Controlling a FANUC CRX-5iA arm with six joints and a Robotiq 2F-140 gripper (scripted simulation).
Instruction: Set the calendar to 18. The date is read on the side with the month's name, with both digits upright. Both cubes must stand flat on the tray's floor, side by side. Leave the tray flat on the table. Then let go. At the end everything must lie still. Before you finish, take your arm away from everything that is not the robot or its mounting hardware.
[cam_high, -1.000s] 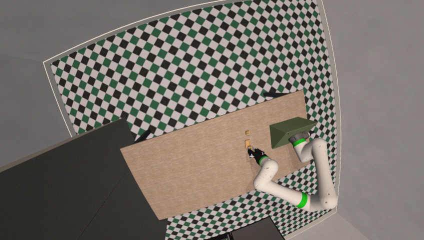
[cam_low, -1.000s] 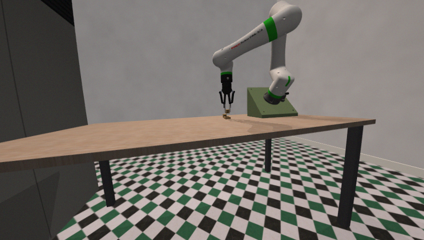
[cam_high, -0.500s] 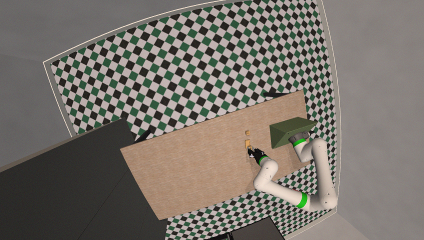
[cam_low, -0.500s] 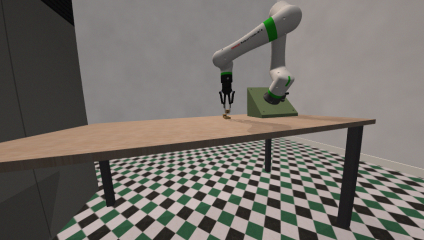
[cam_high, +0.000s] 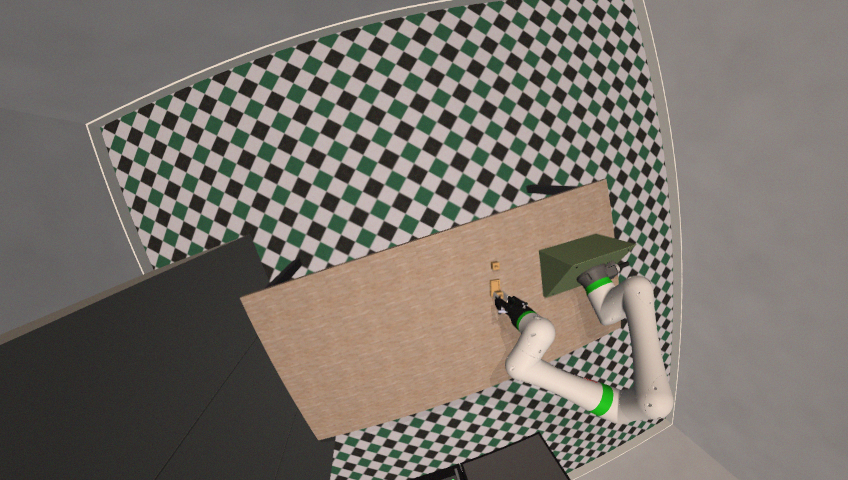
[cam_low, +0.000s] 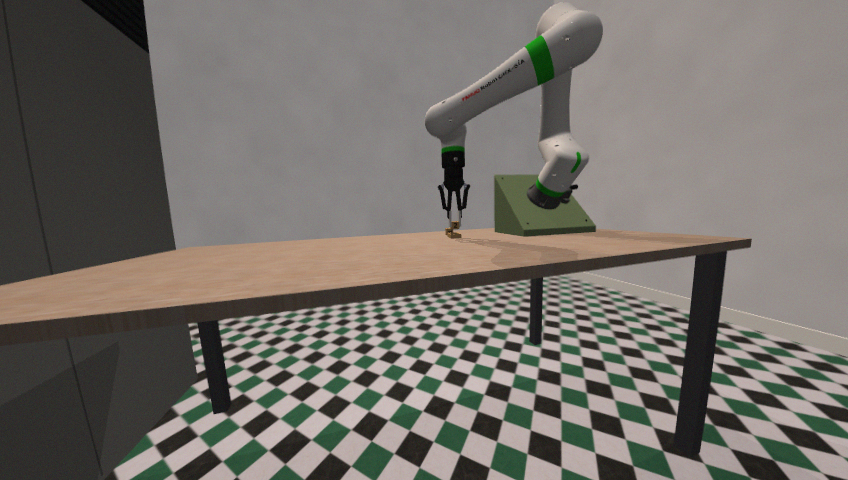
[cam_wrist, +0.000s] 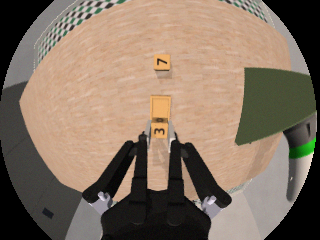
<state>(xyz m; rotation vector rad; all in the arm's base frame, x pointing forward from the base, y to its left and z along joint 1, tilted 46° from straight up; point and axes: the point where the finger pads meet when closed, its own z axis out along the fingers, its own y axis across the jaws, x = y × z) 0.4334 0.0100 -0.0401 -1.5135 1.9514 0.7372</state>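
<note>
My gripper points down and is shut on a small orange-yellow cube. The held cube shows a sideways 3 on top in the wrist view, and part of a dark digit on its side toward the tray. It is raised above the table level, at the near end of the tray. The tray lies flat, with no cube seen on its visible floor. A second cube stands on the table beyond the tray, a sideways 7 on top. The month's name is not readable.
A green sloped block stands to the right of the tray, with part of a white and green robot arm over it. The wooden table carries all these things.
</note>
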